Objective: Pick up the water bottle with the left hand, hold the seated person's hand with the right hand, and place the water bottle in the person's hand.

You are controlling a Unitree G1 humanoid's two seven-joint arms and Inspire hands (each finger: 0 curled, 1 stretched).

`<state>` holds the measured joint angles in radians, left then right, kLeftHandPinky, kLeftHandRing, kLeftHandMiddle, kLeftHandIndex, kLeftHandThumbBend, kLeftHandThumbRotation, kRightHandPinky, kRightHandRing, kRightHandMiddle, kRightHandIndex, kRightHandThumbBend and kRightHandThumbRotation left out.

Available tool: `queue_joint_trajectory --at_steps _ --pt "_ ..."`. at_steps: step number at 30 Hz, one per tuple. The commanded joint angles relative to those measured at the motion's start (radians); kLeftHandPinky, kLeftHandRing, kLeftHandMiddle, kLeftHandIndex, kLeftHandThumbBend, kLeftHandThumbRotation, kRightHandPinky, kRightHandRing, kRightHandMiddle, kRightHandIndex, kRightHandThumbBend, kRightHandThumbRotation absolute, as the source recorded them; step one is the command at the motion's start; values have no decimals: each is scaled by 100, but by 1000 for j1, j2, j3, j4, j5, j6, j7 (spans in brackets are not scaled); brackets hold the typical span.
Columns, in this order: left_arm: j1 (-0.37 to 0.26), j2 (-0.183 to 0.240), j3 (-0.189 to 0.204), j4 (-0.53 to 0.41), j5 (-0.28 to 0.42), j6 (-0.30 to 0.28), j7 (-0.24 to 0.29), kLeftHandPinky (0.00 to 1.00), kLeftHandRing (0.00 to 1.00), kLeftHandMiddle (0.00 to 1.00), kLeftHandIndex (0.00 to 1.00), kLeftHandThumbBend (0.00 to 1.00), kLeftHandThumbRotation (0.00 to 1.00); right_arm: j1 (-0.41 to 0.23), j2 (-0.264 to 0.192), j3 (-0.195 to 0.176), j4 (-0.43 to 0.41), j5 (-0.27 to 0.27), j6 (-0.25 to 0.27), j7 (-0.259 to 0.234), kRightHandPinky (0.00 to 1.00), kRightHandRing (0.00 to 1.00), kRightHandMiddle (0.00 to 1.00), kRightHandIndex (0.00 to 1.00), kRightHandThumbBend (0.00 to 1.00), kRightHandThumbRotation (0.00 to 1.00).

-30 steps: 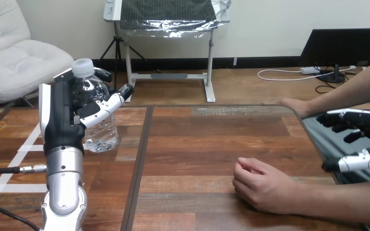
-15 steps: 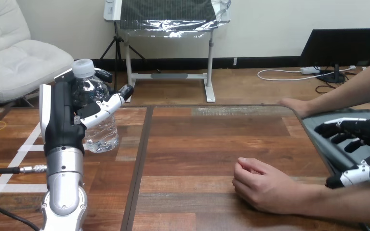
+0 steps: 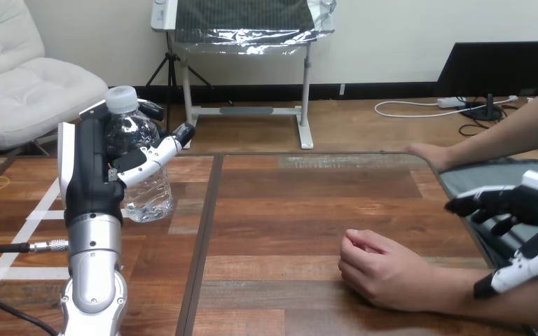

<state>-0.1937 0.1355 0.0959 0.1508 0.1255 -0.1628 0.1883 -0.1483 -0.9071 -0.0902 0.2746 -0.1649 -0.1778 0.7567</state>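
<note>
Clear, thin plastic sets the terms. Nearest, the person's hand [image 3: 385, 276] lies as a loose fist on the wooden table [image 3: 287, 210]. Just right of that fist, the right hand [image 3: 536, 199] hovers, fingers spread and empty. Well left of the fist and farther back, the left hand [image 3: 94, 168] wraps the upright water bottle [image 3: 147, 192] at mid-body. The bottle is probably light, slick and crushable, so the hold should be firm without squeezing.

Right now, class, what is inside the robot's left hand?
The water bottle, upright, with the left hand curled round its middle. Its top and lower part show; the hand covers its left side.
</note>
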Motion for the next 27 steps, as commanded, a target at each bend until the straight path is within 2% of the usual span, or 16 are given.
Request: queue_joint_trajectory --at_steps 1,10,27 --pt "-60 8 3 -22 7 -22 1 26 31 38 43 63 0 -16 -2 14 -35 -4 3 -10 80 88 88 86 100 8" --pt "-59 11 3 -21 11 -24 0 25 31 37 43 63 0 -23 6 48 -24 -24 -15 -23 80 87 88 86 100 8" --pt "-52 3 8 -27 -11 -21 -8 26 31 37 43 62 0 -49 33 103 62 -59 -124 -69 74 81 83 82 100 7"
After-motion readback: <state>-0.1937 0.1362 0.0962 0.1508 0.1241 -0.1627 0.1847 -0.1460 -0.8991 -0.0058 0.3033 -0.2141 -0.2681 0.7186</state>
